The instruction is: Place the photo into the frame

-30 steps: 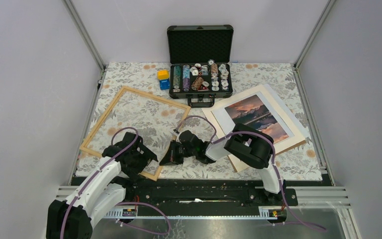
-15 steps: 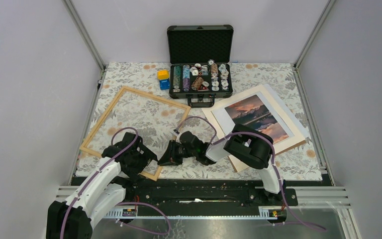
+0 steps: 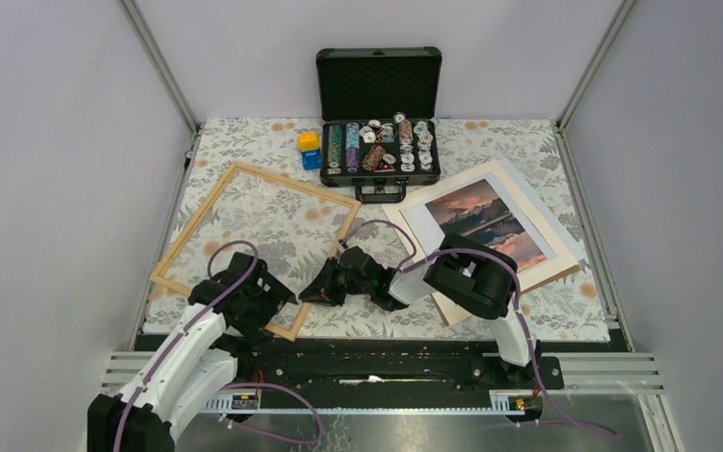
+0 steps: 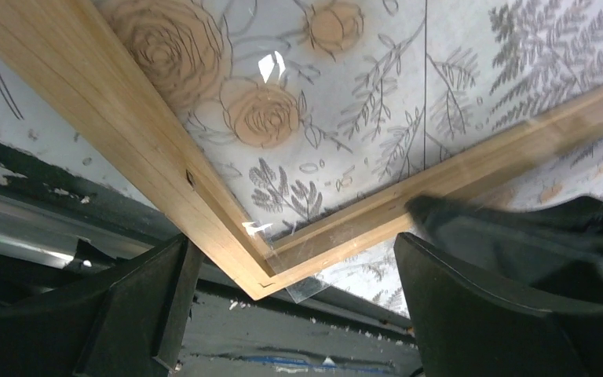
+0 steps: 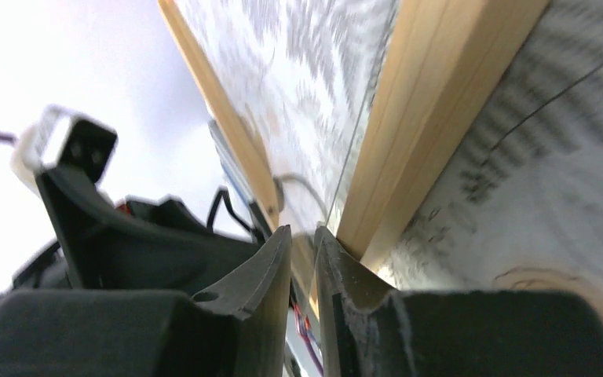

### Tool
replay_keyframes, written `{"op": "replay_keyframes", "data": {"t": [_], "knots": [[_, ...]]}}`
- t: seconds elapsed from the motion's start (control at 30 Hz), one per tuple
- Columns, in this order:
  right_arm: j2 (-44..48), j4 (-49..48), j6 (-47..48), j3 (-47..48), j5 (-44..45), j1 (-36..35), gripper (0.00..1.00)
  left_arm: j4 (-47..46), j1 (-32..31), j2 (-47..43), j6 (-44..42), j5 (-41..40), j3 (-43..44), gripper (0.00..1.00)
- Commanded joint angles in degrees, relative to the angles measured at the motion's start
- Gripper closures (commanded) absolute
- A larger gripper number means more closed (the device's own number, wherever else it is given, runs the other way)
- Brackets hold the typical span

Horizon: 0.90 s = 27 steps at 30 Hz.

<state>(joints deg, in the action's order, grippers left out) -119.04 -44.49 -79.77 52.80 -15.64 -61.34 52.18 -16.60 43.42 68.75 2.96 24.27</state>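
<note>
Overhead, note the frame (image 3: 196,224) flat at left, the photo (image 3: 486,222) well apart at right. From the left wrist, see the left gripper (image 4: 290,251) gaping wide over the frame's corner, empty. From the right wrist, find the right gripper (image 5: 302,236) nearly closed beside a rail, grip unclear. Expect light, floppy paper: pinch the white border.

No words, numbers, labels or brand marks can be read in any view; the tokens (image 3: 381,146) in the black case (image 3: 377,85), upper centre, bear markings too small to read
</note>
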Motion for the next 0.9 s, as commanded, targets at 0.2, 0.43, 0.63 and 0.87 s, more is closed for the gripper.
{"op": "replay_keyframes", "data": {"t": [0.2,0.43,0.63,0.87], "knots": [[-0.09,3.36,-3.87,4.38,17.0,1.41,0.73,-9.56,-0.45,-3.98,0.22,6.12,2.44,0.02],[-1.72,2.41,-1.53,4.51,14.39,3.67,0.71,-7.9,-0.41,-8.17,-3.62,5.4,5.42,0.02],[-3.19,-1.02,0.8,3.85,11.85,5.73,0.81,-6.66,-0.37,-12.03,-3.78,7.32,5.96,0.01],[-2.86,-1.5,2.51,4.03,12.55,5.88,0.97,-0.69,-0.35,-10.83,-4.98,11.19,8.52,0.02]]}}
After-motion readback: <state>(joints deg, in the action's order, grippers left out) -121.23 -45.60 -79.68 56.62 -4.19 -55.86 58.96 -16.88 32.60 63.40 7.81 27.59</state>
